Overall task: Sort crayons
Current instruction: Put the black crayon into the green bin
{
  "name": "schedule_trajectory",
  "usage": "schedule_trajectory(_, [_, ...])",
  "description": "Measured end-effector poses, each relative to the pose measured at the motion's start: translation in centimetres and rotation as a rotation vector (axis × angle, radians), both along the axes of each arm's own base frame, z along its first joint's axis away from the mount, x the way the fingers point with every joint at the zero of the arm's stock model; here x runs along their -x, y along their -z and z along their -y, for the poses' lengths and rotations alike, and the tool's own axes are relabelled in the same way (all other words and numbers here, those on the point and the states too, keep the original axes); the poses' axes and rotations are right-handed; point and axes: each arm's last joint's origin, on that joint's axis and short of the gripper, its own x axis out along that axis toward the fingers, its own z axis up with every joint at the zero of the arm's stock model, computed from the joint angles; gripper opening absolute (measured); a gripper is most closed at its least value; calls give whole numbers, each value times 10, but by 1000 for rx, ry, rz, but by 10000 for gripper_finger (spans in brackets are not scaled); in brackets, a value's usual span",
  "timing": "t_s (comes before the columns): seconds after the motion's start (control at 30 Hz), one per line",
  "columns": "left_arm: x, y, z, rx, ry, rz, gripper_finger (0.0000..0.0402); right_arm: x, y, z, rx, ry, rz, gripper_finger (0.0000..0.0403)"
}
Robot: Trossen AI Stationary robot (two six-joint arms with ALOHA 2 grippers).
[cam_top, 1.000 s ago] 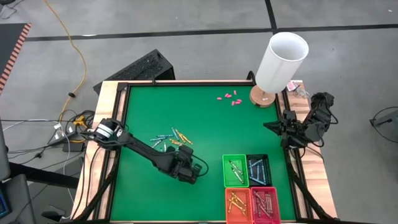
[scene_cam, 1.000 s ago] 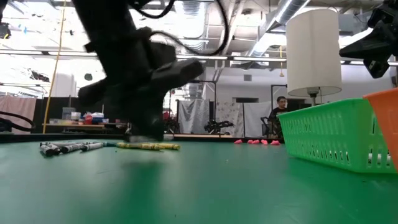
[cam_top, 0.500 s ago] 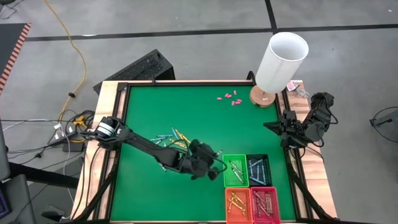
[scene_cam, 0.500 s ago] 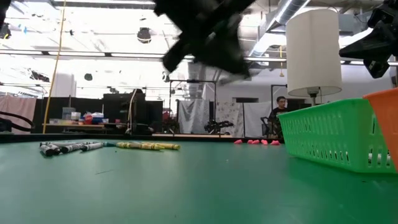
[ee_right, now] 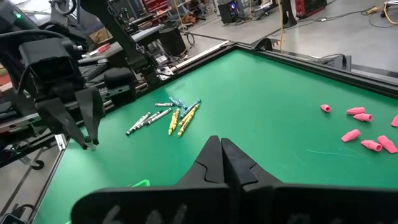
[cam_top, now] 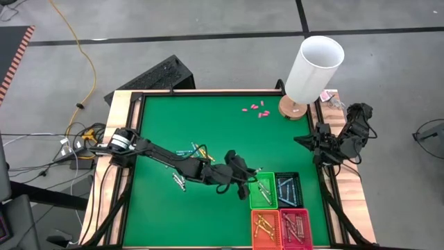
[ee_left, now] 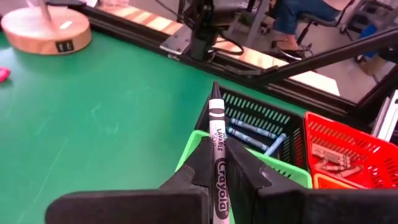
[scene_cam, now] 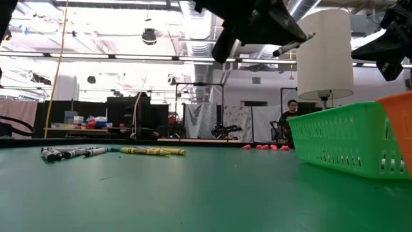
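Loose crayons (cam_top: 189,158) are scattered in a small heap on the green mat, seen as blue, yellow and grey-white sticks lying flat (ee_right: 177,117). 1 grey-white crayon (ee_left: 217,158), with a dark tip and printed wrapper, is clamped between the fingers of the left gripper (ee_left: 214,168) above the green basket. Further crayons are seen sorted in the baskets.

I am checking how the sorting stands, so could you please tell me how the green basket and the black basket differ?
The green basket lies nearer the table's middle; the black basket lies beside it, nearer the right edge. The green one holds grey-white crayons, the black one light blue crayons. The left gripper, shut on a grey crayon, hangs by the green basket, not the black. Both are slotted plastic baskets.
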Motion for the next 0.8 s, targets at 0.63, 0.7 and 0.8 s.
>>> schedule_trajectory(0.63, [-29, 40, 10, -96, 157, 230, 9, 0, 1, 0, -9, 3, -2, 0])
schedule_trajectory(0.7, [-31, 49, 11, -79, 156, 237, 9, 0, 1, 0, -10, 4, -2, 0])
schedule_trajectory(0.8, [-34, 58, 12, -72, 170, 248, 9, 0, 1, 0, -10, 4, -2, 0])
